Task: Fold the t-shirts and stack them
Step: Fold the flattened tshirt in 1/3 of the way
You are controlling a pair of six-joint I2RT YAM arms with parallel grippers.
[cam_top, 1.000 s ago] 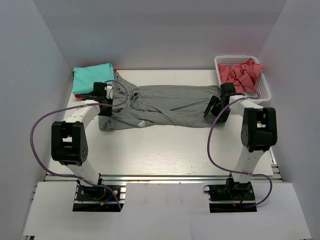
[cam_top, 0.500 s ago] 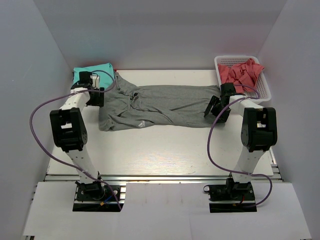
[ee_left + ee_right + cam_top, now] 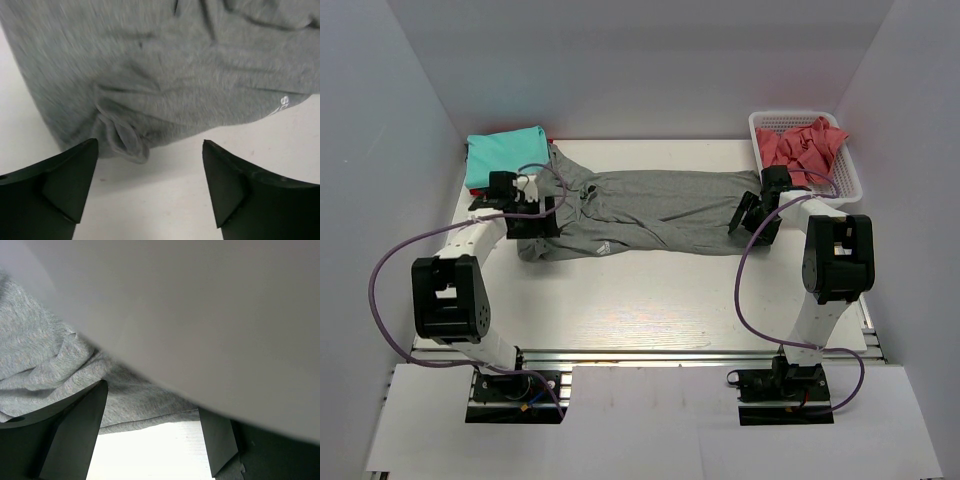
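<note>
A grey t-shirt (image 3: 650,210) with a small white mark (image 3: 603,246) lies stretched across the table. My left gripper (image 3: 535,222) hovers open at its near-left corner. In the left wrist view the gripper (image 3: 150,147) has a bunched cloth corner (image 3: 122,142) just ahead of its fingers and nothing between them. My right gripper (image 3: 748,222) stands open at the shirt's right end. In the right wrist view the grey hem (image 3: 145,417) runs between the gripper's (image 3: 150,405) fingers. A folded teal t-shirt (image 3: 503,155) sits back left over a red sliver (image 3: 551,142).
A white mesh basket (image 3: 850,180) at the back right holds crumpled coral-pink t-shirts (image 3: 805,145). White walls close in the left, back and right. Bare white table (image 3: 650,300) lies between the shirt and the arm bases. A blurred pale surface (image 3: 200,305) fills the upper right wrist view.
My left gripper swung back-left toward the teal shirt, then returned to the near-left corner and is now open. The right arm has not moved.
</note>
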